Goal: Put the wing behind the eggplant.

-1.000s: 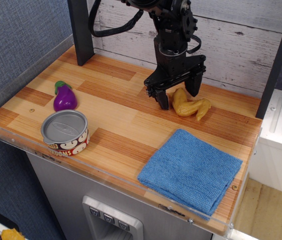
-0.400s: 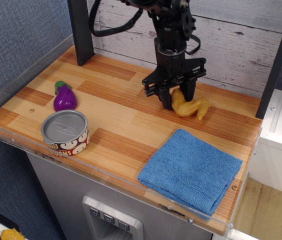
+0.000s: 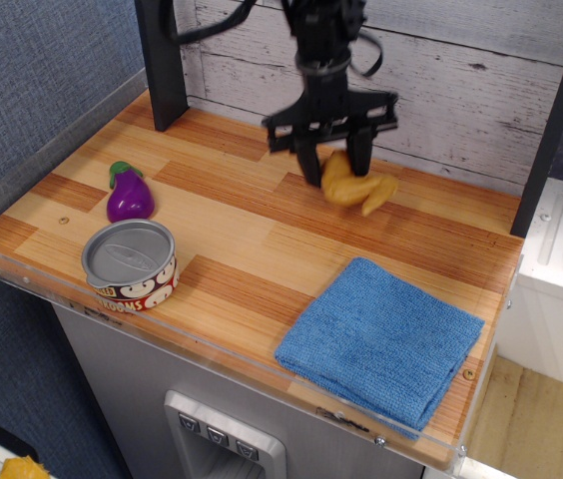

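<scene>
The yellow-tan wing [image 3: 346,187] hangs in my gripper [image 3: 334,166], lifted a little above the back middle of the wooden table [image 3: 252,239]. The black fingers are closed on its upper end, and its lower end sticks out to the right. The purple eggplant [image 3: 129,196] with a green stem cap lies at the left side of the table, well left of the gripper and apart from it.
A silver-topped can [image 3: 131,263] stands near the front left edge, just in front of the eggplant. A folded blue cloth [image 3: 381,339] lies at the front right. A dark post [image 3: 160,60] stands at the back left, before a white plank wall [image 3: 481,90].
The fingers closed on the wing, which lay on the table at the back right. The gripper has since lifted it and moved it up and to the left.
</scene>
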Action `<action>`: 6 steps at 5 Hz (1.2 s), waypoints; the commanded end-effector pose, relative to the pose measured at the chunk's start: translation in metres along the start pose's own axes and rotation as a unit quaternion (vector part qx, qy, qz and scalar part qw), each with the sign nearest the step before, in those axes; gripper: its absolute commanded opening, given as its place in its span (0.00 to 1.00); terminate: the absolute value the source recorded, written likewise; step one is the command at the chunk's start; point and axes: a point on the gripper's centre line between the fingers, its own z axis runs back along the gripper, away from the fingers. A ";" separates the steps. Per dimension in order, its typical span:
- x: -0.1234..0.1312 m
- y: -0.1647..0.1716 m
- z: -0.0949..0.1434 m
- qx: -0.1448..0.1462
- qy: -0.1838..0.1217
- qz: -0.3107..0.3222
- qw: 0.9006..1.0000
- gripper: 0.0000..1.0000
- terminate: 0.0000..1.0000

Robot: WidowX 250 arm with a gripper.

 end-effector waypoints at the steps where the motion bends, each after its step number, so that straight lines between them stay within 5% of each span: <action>1: 0.018 -0.004 0.048 0.001 -0.048 -0.145 0.988 0.00 0.00; 3: 0.025 0.022 0.049 -0.032 -0.031 -0.334 0.942 0.00 0.00; 4: 0.030 0.037 0.043 -0.049 -0.022 -0.372 0.927 0.00 0.00; 6: 0.036 0.068 0.028 -0.016 -0.054 -0.406 0.912 0.00 0.00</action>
